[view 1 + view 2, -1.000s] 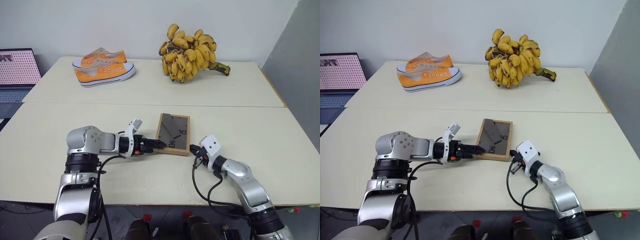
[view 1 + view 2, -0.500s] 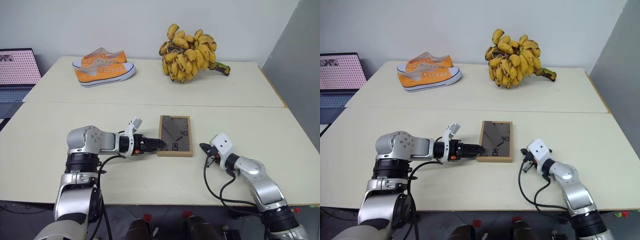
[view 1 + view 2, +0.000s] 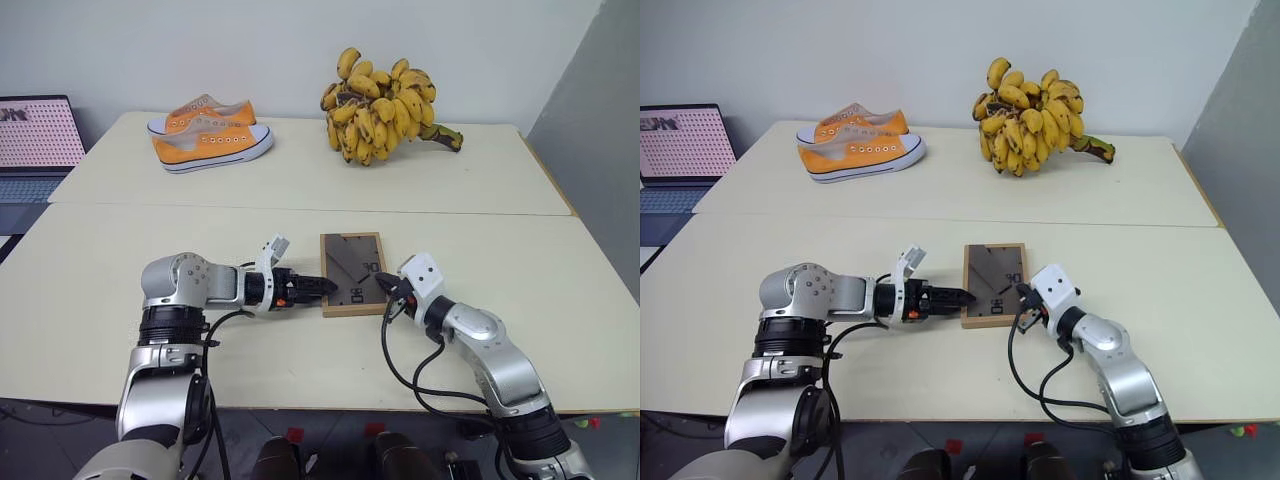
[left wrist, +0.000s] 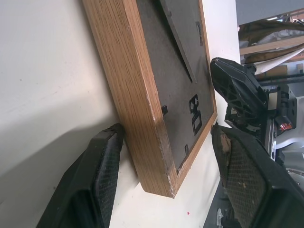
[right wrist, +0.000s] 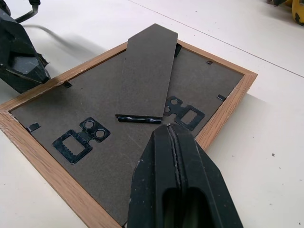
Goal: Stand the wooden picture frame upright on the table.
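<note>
The wooden picture frame (image 3: 352,272) lies flat on the table (image 3: 520,260) with its dark back and folded stand (image 5: 145,71) facing up. My left gripper (image 3: 322,287) is open, and its two fingers straddle the frame's near left corner (image 4: 152,156), one along the outer edge and one over the back. My right gripper (image 3: 384,286) is shut. Its tip (image 5: 173,137) hovers just over the back near the frame's right edge, close to the stand's hinge. I cannot tell whether it touches the back.
A pair of orange sneakers (image 3: 208,135) and a big bunch of bananas (image 3: 380,105) sit on the far half of the table, beyond the seam. A laptop (image 3: 35,135) stands off the table's left side.
The right gripper drew away to the right, then came back left and up over the frame's right edge. The frame has turned slightly and lies squarer. The left gripper stayed put.
</note>
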